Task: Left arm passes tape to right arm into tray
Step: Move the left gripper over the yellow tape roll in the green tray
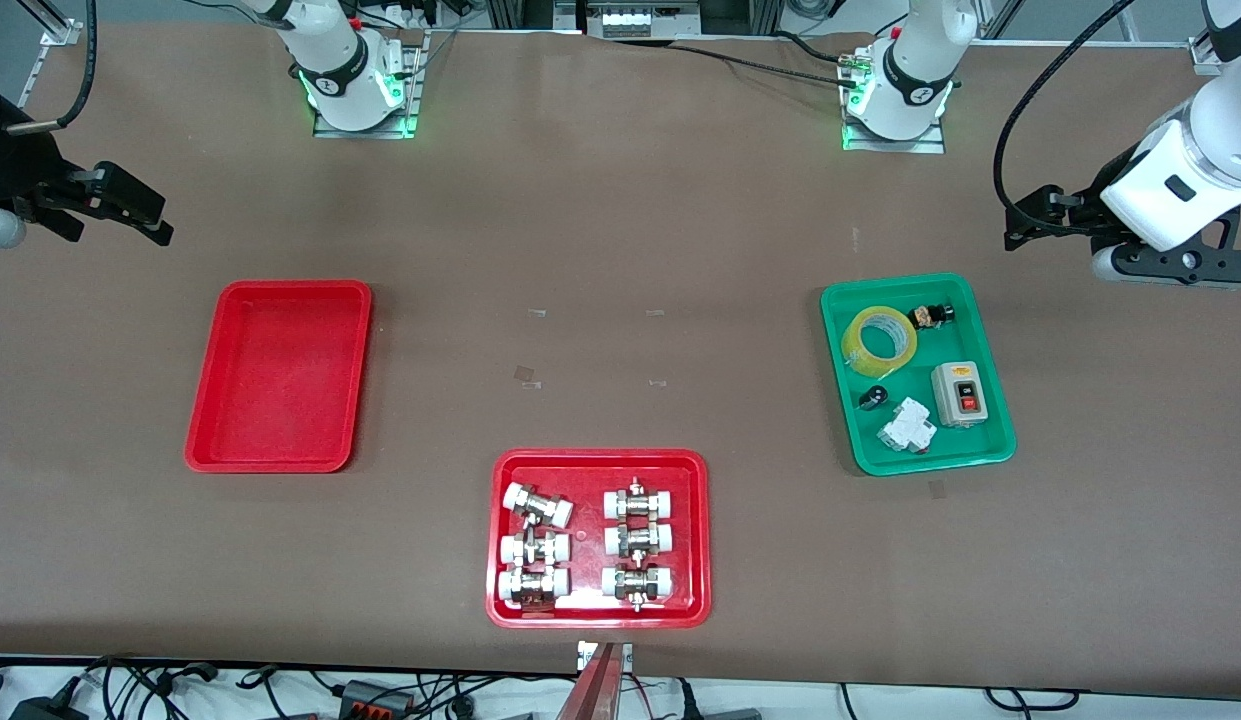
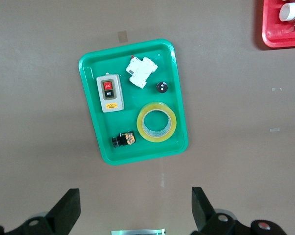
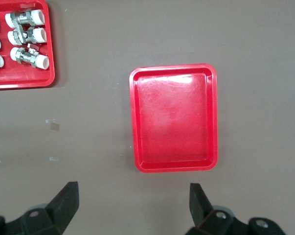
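Note:
The yellow tape roll (image 1: 879, 341) lies flat in the green tray (image 1: 992, 452) toward the left arm's end of the table; it also shows in the left wrist view (image 2: 157, 122). My left gripper (image 1: 1027, 220) hangs open and empty in the air over bare table beside the green tray, its jaws wide apart (image 2: 136, 201). The plain red tray (image 1: 280, 375) sits empty toward the right arm's end, and shows in the right wrist view (image 3: 174, 117). My right gripper (image 1: 145, 215) hangs open and empty over bare table beside that tray (image 3: 133, 197).
The green tray also holds a grey switch box (image 1: 960, 394), a white breaker (image 1: 907, 426), a black knob (image 1: 873, 397) and a small dark part (image 1: 930, 316). A red tray (image 1: 598, 457) with several white-capped pipe fittings sits nearest the front camera, mid-table.

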